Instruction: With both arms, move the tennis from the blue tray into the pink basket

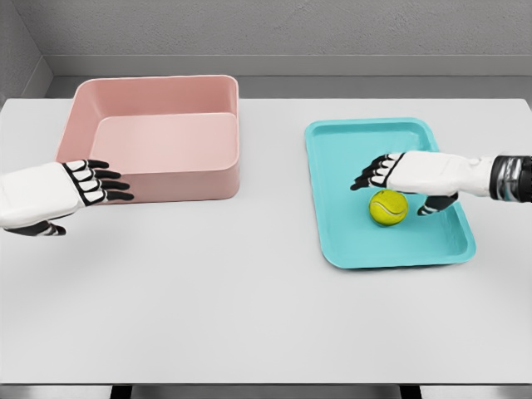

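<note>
A yellow-green tennis ball [388,208] lies on the blue tray [349,241], near its middle. My right hand [397,183] hovers just over and behind the ball, fingers spread toward the left and thumb [435,205] hanging down beside it, holding nothing. The pink basket [158,137] stands at the back left of the table with nothing inside. At the basket's front left corner, my left hand [87,187] floats with its fingers stretched out flat, pointing right and holding nothing.
The white table [249,307] carries only the basket and the tray. A grey wall runs behind the table's far edge. About 80 pixels of bare tabletop separate the basket from the tray.
</note>
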Tool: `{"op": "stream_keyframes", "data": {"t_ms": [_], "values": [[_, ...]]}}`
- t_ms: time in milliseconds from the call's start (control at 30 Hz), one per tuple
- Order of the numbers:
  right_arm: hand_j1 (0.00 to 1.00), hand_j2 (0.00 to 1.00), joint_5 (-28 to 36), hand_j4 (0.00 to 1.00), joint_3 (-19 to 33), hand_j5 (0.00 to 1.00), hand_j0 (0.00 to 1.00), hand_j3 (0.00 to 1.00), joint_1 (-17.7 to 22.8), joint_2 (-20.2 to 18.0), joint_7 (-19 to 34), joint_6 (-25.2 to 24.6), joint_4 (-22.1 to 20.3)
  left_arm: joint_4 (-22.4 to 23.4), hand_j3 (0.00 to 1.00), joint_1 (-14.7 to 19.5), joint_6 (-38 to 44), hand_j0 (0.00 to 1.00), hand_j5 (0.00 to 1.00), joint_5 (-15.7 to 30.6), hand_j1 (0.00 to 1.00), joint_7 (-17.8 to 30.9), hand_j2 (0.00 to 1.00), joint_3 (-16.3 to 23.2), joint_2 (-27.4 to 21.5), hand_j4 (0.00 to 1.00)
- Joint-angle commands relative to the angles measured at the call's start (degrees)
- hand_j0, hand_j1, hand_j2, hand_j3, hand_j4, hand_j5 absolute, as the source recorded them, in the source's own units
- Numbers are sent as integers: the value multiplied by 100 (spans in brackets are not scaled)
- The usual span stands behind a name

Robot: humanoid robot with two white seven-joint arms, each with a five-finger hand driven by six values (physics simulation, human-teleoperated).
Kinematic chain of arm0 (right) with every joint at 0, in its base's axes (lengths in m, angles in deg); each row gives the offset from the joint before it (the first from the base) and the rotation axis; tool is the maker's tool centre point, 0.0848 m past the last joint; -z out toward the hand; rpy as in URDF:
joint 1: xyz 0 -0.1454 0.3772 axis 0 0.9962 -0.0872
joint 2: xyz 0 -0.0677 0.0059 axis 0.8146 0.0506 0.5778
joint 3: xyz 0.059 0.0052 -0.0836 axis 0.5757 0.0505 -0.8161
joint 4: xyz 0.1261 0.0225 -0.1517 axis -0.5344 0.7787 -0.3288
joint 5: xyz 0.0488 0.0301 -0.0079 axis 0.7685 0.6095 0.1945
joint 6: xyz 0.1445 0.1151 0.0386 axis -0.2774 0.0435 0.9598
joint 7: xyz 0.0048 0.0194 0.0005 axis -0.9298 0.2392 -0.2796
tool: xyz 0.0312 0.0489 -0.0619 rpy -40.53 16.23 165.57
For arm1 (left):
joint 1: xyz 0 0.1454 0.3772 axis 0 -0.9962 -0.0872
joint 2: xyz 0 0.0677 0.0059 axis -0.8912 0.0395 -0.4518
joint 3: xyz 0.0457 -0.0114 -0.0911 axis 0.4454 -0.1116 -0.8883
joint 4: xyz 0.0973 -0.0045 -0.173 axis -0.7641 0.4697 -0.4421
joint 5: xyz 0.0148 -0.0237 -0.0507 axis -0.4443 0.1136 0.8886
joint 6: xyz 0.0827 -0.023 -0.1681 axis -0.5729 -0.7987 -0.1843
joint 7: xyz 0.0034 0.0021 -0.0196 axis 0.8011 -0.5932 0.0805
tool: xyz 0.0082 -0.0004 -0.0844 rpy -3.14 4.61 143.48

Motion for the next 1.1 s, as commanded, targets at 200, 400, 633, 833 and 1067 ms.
{"op": "stream_keyframes", "data": {"t_ms": [200, 400, 633, 833, 1067], "values": [[100, 100, -19, 100, -237, 100, 100, 100, 0, 155, 5, -15, 257, -4, 100, 0, 4, 100, 100, 41, 100, 2, 100, 14, -9, 100], [100, 100, -177, 100, -263, 100, 100, 100, 0, 313, -4, -15, 485, -4, 100, 9, 4, 100, 100, 41, 100, 2, 100, 14, -9, 100], [91, 91, -283, 91, -263, 91, 91, 91, 0, 313, -4, -15, 556, 4, 100, 0, 4, 100, 100, 50, 100, 2, 100, 23, 35, 100], [84, 84, -283, 84, -263, 84, 84, 84, 9, 313, -4, -15, 547, 48, 100, 0, 4, 100, 100, 445, 100, -24, 100, 251, 35, 100], [72, 72, -292, 72, -263, 72, 72, 72, 35, 313, 5, -15, 547, 48, 100, -18, 4, 100, 100, 559, 100, -24, 100, 313, 27, 100]]}}
